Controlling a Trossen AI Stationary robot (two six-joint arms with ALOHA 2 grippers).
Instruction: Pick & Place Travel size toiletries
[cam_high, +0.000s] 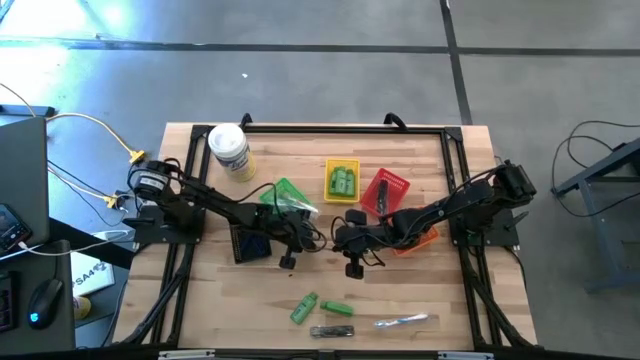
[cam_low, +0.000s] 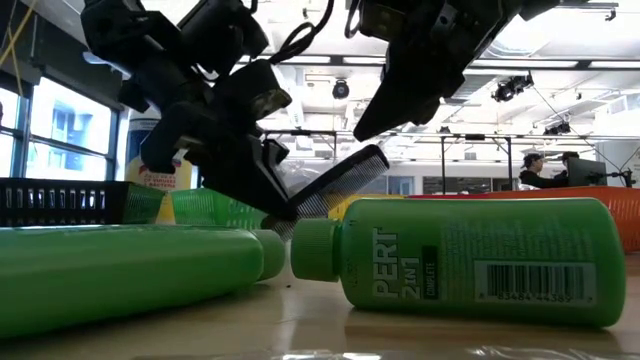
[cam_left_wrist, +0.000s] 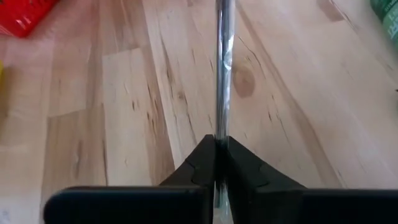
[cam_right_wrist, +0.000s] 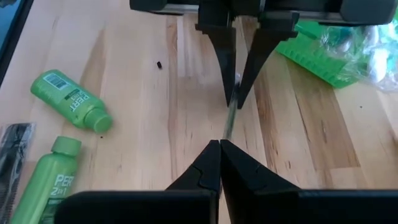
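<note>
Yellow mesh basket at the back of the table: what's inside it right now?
The yellow mesh basket holds small bright green bottles lying side by side; the exact count is unclear from the high view. Anything beneath them is covered. Neither gripper is over it.
</note>
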